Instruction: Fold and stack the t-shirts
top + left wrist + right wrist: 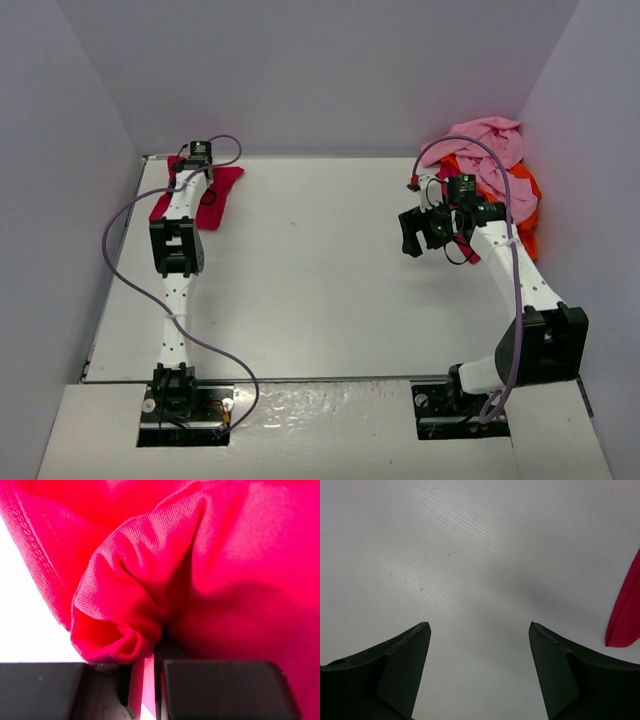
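The crimson-red t-shirt point(218, 195) lies bunched at the table's far left corner. My left gripper point(196, 165) is down on it. In the left wrist view the jaws point(145, 675) are nearly closed, with a fold of the red cloth point(150, 595) pinched between them. My right gripper point(410, 240) hovers open and empty over bare table at the right; its fingers point(405, 665) stand wide apart. A pile with a light pink shirt point(490, 145) on an orange shirt point(525, 200) sits at the far right corner, behind the right gripper.
A reddish cloth edge point(625, 615) shows at the right of the right wrist view, and also under the right arm point(470, 255). Grey walls close in the white table point(320, 280) at the back and both sides. Purple cables loop off both arms.
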`<action>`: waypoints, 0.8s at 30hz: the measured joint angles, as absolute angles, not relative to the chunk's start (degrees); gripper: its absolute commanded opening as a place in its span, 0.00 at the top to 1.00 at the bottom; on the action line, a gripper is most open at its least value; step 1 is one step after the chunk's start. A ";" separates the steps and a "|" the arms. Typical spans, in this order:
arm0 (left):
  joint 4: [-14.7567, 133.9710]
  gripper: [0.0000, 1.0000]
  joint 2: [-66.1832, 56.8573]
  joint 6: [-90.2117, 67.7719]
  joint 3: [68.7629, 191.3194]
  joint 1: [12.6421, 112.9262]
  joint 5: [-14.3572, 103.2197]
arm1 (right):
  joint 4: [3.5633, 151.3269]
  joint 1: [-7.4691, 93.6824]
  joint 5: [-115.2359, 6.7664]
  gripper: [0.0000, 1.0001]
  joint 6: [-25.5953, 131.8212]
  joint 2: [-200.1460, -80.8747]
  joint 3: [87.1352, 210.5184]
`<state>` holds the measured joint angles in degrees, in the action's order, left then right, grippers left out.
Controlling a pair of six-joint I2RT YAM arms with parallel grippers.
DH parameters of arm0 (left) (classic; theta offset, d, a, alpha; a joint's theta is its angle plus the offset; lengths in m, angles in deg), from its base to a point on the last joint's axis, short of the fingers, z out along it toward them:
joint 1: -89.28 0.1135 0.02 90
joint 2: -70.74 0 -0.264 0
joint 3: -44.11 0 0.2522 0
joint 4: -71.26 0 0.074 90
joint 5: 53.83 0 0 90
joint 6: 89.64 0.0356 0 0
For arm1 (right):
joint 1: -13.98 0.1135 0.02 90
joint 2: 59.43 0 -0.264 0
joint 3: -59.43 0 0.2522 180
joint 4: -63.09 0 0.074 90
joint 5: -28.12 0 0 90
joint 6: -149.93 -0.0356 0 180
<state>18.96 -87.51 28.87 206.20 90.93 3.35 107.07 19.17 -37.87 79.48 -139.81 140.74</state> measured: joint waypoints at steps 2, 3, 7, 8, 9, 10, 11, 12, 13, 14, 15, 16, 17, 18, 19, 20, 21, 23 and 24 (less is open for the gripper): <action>19.33 1.00 -87.58 28.75 206.20 93.42 2.30 | 107.07 19.25 -37.89 0.23 79.46 -140.77 140.77; 19.49 1.00 -87.58 28.70 206.20 94.74 1.78 | 107.07 19.30 -37.89 0.24 79.46 -141.13 140.78; 20.73 0.89 -87.53 28.63 205.89 99.37 1.11 | 107.05 19.51 -37.89 0.24 79.44 -142.01 140.89; 21.40 0.71 -87.43 28.66 205.41 100.30 1.11 | 107.06 19.60 -37.90 0.24 79.43 -142.13 140.96; 22.23 0.47 -87.24 28.71 204.70 100.98 1.07 | 107.09 19.68 -37.94 0.24 79.43 -142.24 141.05; 22.92 0.42 -87.06 28.80 204.14 101.20 0.81 | 107.09 19.72 -37.97 0.24 79.43 -142.36 141.15; 23.76 0.39 -86.83 29.26 203.78 101.49 -0.18 | 107.08 19.72 -38.02 0.24 79.42 -142.43 141.25; 24.54 0.31 -86.56 29.69 203.47 101.75 -1.05 | 107.07 19.72 -38.07 0.24 79.41 -142.50 141.33; 24.63 0.25 -85.90 29.56 203.47 101.75 -0.49 | 107.07 19.72 -38.18 0.24 79.41 -142.51 141.34; 24.71 0.21 -85.25 29.41 203.47 101.72 0.09 | 107.07 19.72 -38.30 0.24 79.41 -142.52 141.35; 24.72 0.18 -84.60 29.11 203.46 101.46 0.87 | 107.05 19.72 -38.44 0.24 79.41 -142.52 141.35; 24.76 0.18 -83.83 28.74 203.33 101.17 1.80 | 107.05 19.72 -38.57 0.24 79.41 -142.52 141.35; 24.84 0.18 -82.71 28.24 202.75 100.79 3.07 | 107.07 19.74 -38.67 0.24 79.42 -142.52 141.35; 24.84 0.18 -81.41 27.84 201.84 100.41 4.22 | 107.07 19.76 -38.79 0.24 79.43 -142.52 141.35; 25.23 0.18 -79.85 27.41 200.65 100.01 5.33 | 107.07 19.78 -38.92 0.24 79.43 -142.52 141.35; 25.51 0.18 -78.10 27.05 199.29 99.66 6.30 | 107.06 19.81 -39.01 0.24 79.43 -142.52 141.35; 25.67 0.18 -76.32 26.77 198.09 99.32 7.22 | 107.05 19.87 -39.07 0.24 79.43 -142.52 141.35; 25.69 0.21 -72.87 26.25 196.59 98.62 8.98 | 107.05 20.01 -39.17 0.24 79.43 -142.52 141.35; 25.44 0.26 -71.17 25.93 196.14 98.28 9.78 | 107.07 20.03 -39.23 0.24 79.43 -142.52 141.35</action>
